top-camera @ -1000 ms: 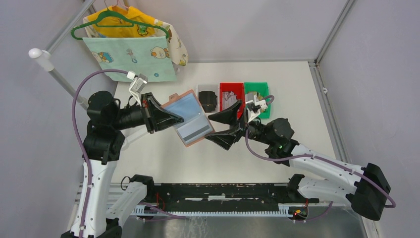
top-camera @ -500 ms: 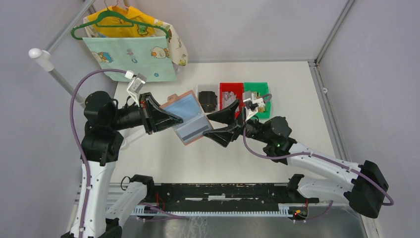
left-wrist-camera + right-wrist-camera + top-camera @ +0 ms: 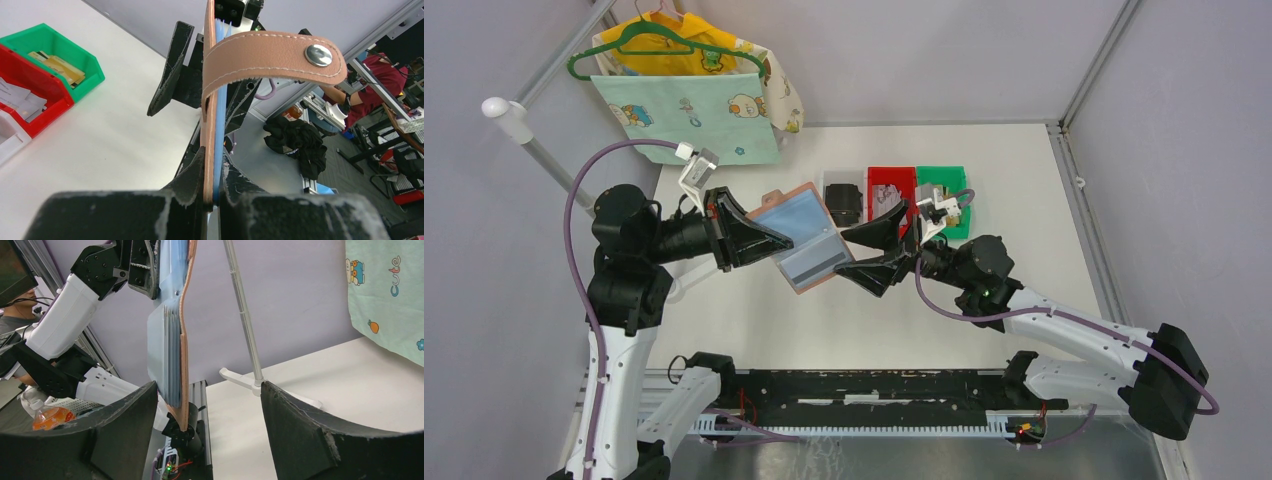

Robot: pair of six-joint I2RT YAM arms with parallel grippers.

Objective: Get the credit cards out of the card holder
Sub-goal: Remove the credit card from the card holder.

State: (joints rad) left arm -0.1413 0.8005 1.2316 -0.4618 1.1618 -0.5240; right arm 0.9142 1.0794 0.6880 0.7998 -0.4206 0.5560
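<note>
Clamping the left pincer tight on one edge of the card holder, held open and up off the table, with cards tucked in its blue sleeves. Closing the still wide-open right pincer around the opposite edge; can't tell about contact. Red bin and green bin just behind.

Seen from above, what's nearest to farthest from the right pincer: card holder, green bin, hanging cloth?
1. card holder, just left of the right pincer.
2. green bin, behind, on the right.
3. hanging cloth, far back left.
</note>
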